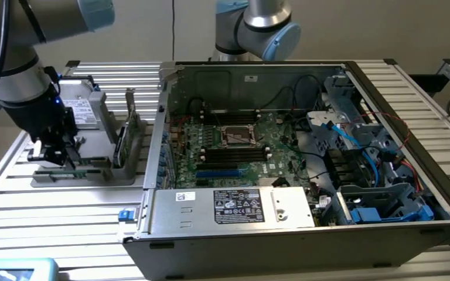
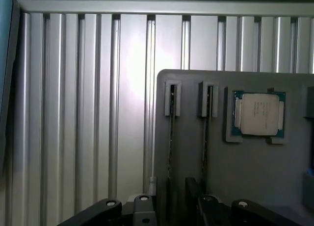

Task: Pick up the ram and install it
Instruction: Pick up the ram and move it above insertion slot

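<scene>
Ram (image 2: pixel 171 133) looks thin, light and easy to break, so hold its two flat sides up top, where the hand (image 2: pixel 170 201) hangs spread apart.

My gripper (image 1: pixel 55 157) hangs low over a grey holder (image 1: pixel 100 159) that sits on the slatted metal worktop (image 1: pixel 53 205), at the exterior view's left. A thin green ram (image 1: pixel 80 171) lies along the holder's near edge, just below my gripper. A taller card (image 1: pixel 131 126) stands upright on the holder's right side. Just beside the holder, to the exterior view's right, an open computer case (image 1: pixel 209 257) shows its motherboard (image 1: pixel 276 132), with black slots (image 1: pixel 233 153) flanking the processor socket (image 1: pixel 238 136) and blue slots (image 1: pixel 221 173) nearer. An arm joint (image 1: pixel 256 29) rises beyond the case's far wall.
</scene>
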Controlling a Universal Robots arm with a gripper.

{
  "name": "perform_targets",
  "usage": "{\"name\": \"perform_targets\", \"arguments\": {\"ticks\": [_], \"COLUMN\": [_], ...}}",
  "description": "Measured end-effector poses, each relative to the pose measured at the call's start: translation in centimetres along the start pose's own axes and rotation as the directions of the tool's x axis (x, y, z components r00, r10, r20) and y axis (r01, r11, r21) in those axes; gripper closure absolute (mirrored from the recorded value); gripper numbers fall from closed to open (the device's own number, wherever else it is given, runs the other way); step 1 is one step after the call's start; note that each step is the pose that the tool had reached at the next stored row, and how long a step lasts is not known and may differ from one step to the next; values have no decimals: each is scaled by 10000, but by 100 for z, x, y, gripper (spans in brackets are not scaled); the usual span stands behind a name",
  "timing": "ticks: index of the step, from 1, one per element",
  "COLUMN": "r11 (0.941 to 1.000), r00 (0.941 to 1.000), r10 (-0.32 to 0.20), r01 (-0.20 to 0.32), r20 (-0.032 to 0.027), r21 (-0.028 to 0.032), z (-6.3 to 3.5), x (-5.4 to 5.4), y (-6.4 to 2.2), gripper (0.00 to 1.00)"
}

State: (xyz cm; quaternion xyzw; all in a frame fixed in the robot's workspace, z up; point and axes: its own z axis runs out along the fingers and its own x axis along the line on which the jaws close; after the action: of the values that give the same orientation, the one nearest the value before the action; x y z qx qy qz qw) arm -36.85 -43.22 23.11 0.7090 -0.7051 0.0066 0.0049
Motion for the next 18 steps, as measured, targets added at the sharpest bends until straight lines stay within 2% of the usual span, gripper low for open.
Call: {"name": "perform_targets", "arguments": {"ticks": [10, 18], "r11": [10000, 10000], "r00": [10000, 10000], "r10": [36, 86], "r01": [-36, -86], "r20": [0, 0], "r21": [-39, -42], "z": [169, 246], "x": [-2, -3], "y": [2, 14], "gripper": [64, 64]}}
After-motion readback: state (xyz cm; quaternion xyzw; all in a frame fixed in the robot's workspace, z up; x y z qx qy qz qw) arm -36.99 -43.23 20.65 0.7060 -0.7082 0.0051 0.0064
